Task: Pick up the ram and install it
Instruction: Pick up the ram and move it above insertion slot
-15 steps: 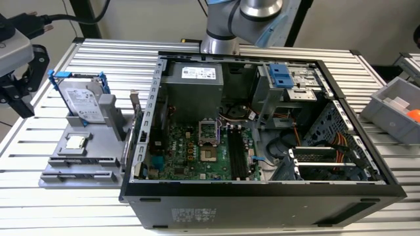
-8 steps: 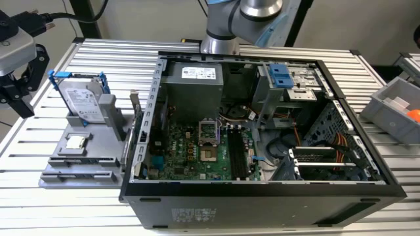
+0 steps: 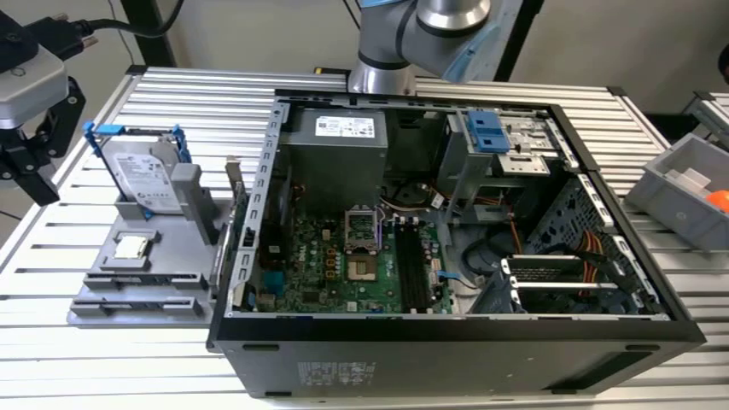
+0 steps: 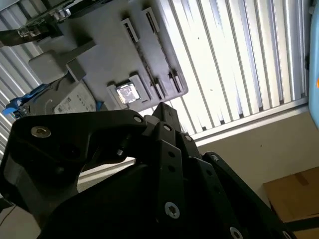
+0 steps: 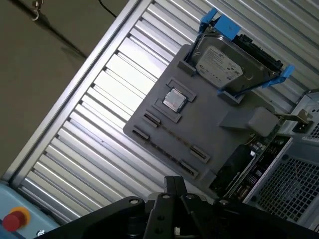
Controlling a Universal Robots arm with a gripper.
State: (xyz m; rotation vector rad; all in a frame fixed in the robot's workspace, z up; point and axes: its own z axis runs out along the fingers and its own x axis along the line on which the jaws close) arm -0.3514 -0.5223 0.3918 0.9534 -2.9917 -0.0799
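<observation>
There is one open computer case [image 3: 456, 333] with one green motherboard [image 3: 319, 265] and one grey power supply [image 3: 336, 162] inside, one grey holder tray [image 3: 171, 260], one blue-framed hard drive [image 3: 142, 175], one square processor chip [image 3: 131, 248], one grey bin [image 3: 672, 192], one cardboard box [image 4: 294, 191] and one red button [image 5: 14, 220].

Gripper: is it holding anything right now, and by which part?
It is holding nothing. The gripper hangs near the grey parts tray; no hold on anything can be made out.

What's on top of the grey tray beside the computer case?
The grey tray holds a silver hard drive in a blue frame, standing, and a small square processor chip, flat. In both wrist views the gripper covers part of the tray's edge, so what lies there is hidden.
</observation>
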